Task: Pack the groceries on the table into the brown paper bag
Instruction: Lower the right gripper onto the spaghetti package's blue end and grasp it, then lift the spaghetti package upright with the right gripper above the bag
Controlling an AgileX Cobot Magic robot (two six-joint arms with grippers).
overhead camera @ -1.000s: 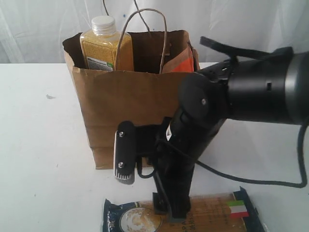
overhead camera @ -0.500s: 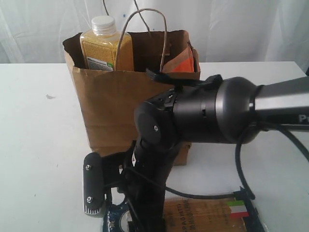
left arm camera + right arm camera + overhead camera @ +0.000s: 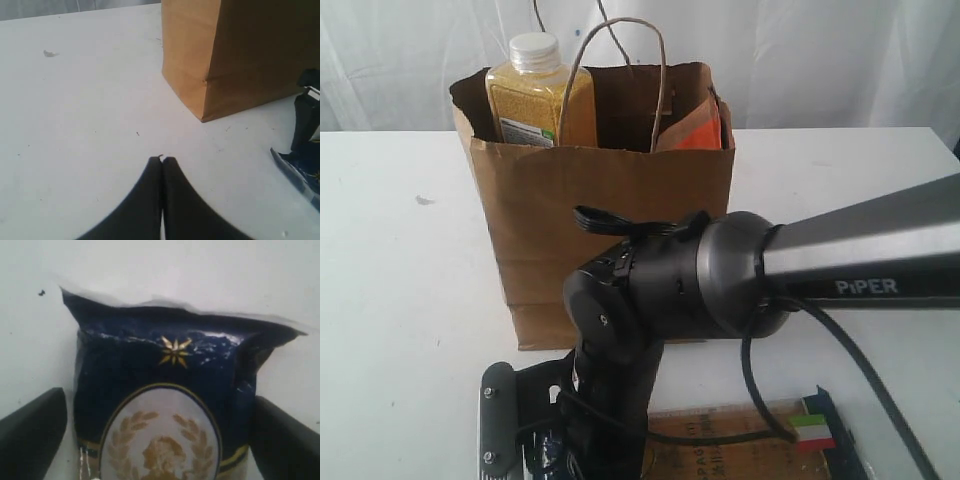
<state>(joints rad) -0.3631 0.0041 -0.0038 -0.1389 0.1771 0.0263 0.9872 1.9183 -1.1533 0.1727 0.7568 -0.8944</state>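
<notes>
Looking at the blue-ended spaghetti pack [image 3: 165, 405] lying flat on the white surface [image 3: 400, 300], right at the bottom edge of the exterior view. Sits nearer the camera than the brown paper bag [image 3: 610, 200] and mostly hidden there behind the right arm [image 3: 660, 300]. Also spotting the white-capped bottle of yellow grains [image 3: 535, 95] and the small orange-labelled brown pouch [image 3: 695, 130] poking out of the bag's top, so probably well along with the packing.

Right jaws spread wide, straddling the blue end of the pack, one on each side, not pinching yet. Can't say for sure about contact on either side. Left jaws pressed fully together, holding nothing, parked over bare surface near the bag's corner.

Handling guess: fairly light but long, stiff along its length thanks to the dry pasta, with slick crinkly film outside. Brittle inside too, so no crushing squeeze. Gripping only the very end likely means sag, swing or slip. Better to take hold across the narrow width, a bit further in from the blue end, firm but gentle. Then tip upright and feed end-first into the free gap between bottle and pouch, minding the loop handles [image 3: 620, 80].
</notes>
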